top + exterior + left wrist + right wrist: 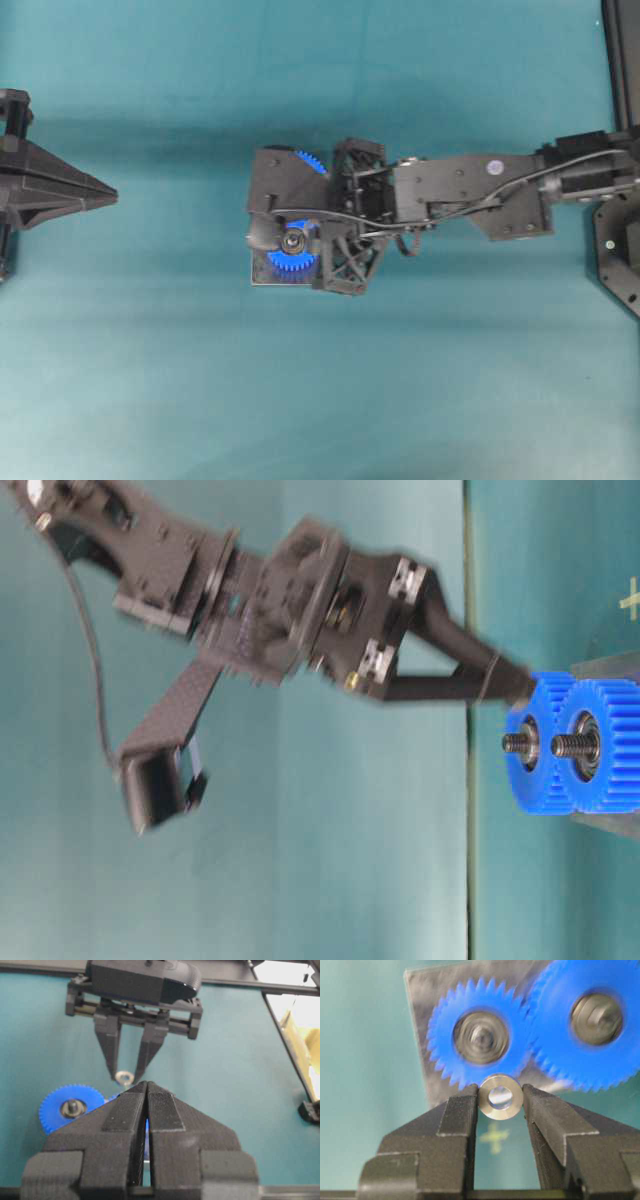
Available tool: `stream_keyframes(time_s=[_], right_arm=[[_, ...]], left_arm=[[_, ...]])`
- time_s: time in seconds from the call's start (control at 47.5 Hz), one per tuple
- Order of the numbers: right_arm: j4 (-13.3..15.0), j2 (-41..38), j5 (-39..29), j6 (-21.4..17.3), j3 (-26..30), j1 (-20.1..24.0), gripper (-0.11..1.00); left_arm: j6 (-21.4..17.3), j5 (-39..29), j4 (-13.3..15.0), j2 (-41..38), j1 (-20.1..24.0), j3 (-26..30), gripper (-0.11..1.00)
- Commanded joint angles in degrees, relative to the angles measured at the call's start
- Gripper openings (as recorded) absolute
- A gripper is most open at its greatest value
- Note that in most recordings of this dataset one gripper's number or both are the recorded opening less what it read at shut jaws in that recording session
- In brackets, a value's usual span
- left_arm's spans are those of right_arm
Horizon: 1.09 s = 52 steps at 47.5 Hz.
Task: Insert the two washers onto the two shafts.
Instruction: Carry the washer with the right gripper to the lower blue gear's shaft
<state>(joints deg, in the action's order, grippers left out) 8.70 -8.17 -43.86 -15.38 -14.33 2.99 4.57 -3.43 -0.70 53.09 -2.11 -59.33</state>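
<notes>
**Claw grips washer above the blue gears**

Right claw (500, 1097) pinches the washer (500, 1096) between its two fingertips, the ring standing on edge with its hole facing the right wrist camera. One dark finger (461, 1115) presses on the ring's left side and the other on its right. Beyond the washer sit two blue gears (476, 1037) on a grey base plate (422, 1005), their teeth meshed. Each gear carries a shaft (481, 1036) at its centre; the washer sits just below the left gear's rim in this view and is not on either shaft.

From overhead, the right arm (470, 195) reaches in from the right side and its claw (290, 240) hangs over the base plate, covering much of the gears. One blue gear shows beneath the fingers, and a sliver of the second gear (312, 162) peeks out behind.

The table-level view shows the claw (515, 688) tilted down toward the gears, its fingertips close to the nearer gear's rim, with both threaded shafts (520, 744) sticking out of the gear centres.

Left claw (146, 1087) is pressed together and carries nothing. It sits well apart from the gears at the left edge of the table (180, 380) in the overhead view. Its wrist camera looks across at the right claw (125, 1078) holding the small silver washer (124, 1078) above the teal surface, beside a blue gear (70, 1107).
</notes>
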Motion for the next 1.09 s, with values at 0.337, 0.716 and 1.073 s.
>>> stream_keyframes(time_s=[0.337, 0.716, 1.073], right_arm=[[0.7, -2.8, -0.3, 1.9, 5.1, 1.0, 0.34], [0.7, -4.2, -0.3, 2.2, 5.4, 1.0, 0.34], [0.7, -4.3, -0.4, 2.2, 5.6, 1.0, 0.34]], left_arm=[[0.2, 0.4, -0.3, -0.3, -0.1, 0.6, 0.01], [1.8, 0.4, -0.2, -0.2, -0.6, 0.4, 0.01], [1.8, 0.4, -0.2, -0.2, -0.8, 0.4, 0.01]])
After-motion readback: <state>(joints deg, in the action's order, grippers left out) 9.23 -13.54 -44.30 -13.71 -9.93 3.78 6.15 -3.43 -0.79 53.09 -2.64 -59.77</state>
